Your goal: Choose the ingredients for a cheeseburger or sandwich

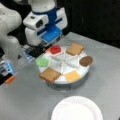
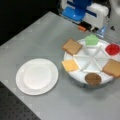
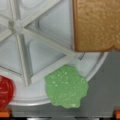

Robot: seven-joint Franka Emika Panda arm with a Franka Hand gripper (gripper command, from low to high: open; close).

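No brand, label or legible writing is seen on any surface. A round white divided tray [image 1: 82,72] is set on the grey table [image 1: 25,100], split by raised ribs into wedge compartments. The ingredients are laid at the tray's outer edge, 1 to a wedge: a red tomato disc [image 1: 55,49], 2 tan-brown toast squares [image 1: 74,48] [image 1: 49,74], a dark brown patty disc [image 1: 86,60], a yellow cheese square [image 1: 72,75] and a green lettuce blob [image 1: 42,61]. All 6 are also shown in a front view from the opposite side, where the lettuce [image 2: 91,40] is at the tray's top and the patty [image 2: 93,78] at its bottom.

A round white plate [image 1: 77,110] is placed on the table near the tray, toward a front view's bottom; it is seen at a front view's left too [image 2: 37,76]. No sandwich is stacked on it.

The gripper [image 1: 45,43] is carried on a white and blue wrist block and is held above the tray's rim, nearest the lettuce and tomato (its fingers are fully open). In the wrist view the lettuce [image 3: 66,86] is seen directly below, overhanging the rim, with toast [image 3: 96,25] at upper right and the tomato [image 3: 5,92] at the left edge. Small orange parts [image 3: 5,113] are visible at the bottom corners. Nothing is held.
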